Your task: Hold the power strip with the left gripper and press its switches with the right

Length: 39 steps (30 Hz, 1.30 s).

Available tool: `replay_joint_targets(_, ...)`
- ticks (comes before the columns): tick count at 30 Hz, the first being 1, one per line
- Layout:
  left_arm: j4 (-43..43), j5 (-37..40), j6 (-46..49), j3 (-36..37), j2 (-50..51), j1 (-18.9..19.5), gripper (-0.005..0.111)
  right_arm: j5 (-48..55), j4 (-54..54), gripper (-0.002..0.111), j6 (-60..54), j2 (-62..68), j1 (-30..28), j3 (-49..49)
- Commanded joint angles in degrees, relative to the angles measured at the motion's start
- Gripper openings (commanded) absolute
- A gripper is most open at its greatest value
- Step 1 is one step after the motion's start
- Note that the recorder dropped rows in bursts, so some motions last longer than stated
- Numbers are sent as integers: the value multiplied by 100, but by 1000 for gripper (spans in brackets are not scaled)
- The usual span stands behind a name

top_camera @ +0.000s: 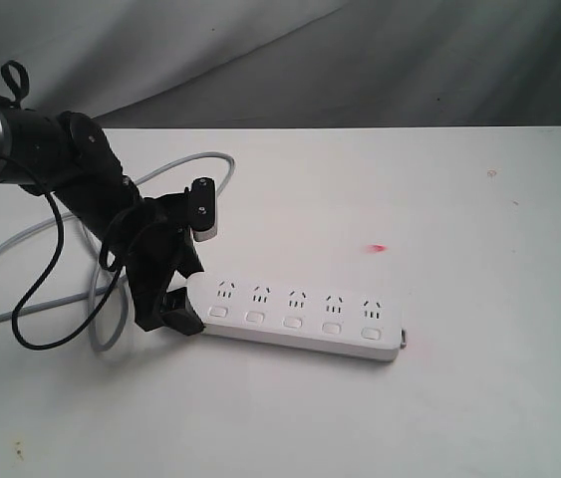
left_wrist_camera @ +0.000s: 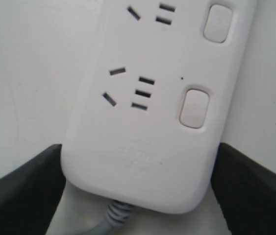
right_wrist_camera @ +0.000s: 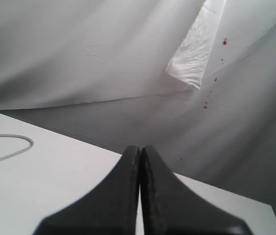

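Observation:
The white power strip (top_camera: 300, 324) lies flat on the white table, sockets up, with its row of switches (top_camera: 293, 322) along the near side. My left gripper (top_camera: 188, 294) stands at the strip's cord end, left of the middle. In the left wrist view its black fingers (left_wrist_camera: 25, 191) press against both long sides of the strip (left_wrist_camera: 147, 147), just past the last switch (left_wrist_camera: 194, 107). My right gripper (right_wrist_camera: 140, 149) is shut with nothing between its jaws, raised over the table and facing the backdrop. It does not show in the exterior view.
The grey cord (top_camera: 21, 249) loops across the table behind and left of the left arm, and a stretch of the cord (right_wrist_camera: 10, 147) shows in the right wrist view. A small red light spot (top_camera: 377, 247) lies beyond the strip. A grey cloth backdrop (top_camera: 360, 60) hangs behind the table.

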Motion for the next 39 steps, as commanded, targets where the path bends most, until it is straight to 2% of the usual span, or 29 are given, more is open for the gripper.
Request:
replay_joint_targets(1, -1, -9, -50, -7, 21, -7, 73, 41, -2181, 0, 2311, -183, -45, 87)
replay_joint_targets(3, -1, -9, -50, -7, 21, -7, 73, 29, -2688, 0, 2890, -324, -45, 185)
replay_joint_targets(8, -1, -9, -61, -7, 21, -7, 73, -200, -3024, 0, 3687, -1001, -45, 832)
replay_joint_targets(18, -1, -9, -50, -7, 21, -7, 73, -398, -3039, 0, 3974, -1804, -45, 1810)
replay_joint_targets(30, -1, -9, -61, -7, 21, -7, 73, -410, -3039, 0, 3974, -1816, -45, 2453)
replay_joint_targets(39, -1, -9, -61, -7, 21, -7, 73, -401, -3039, 0, 3974, -1816, -45, 2498)
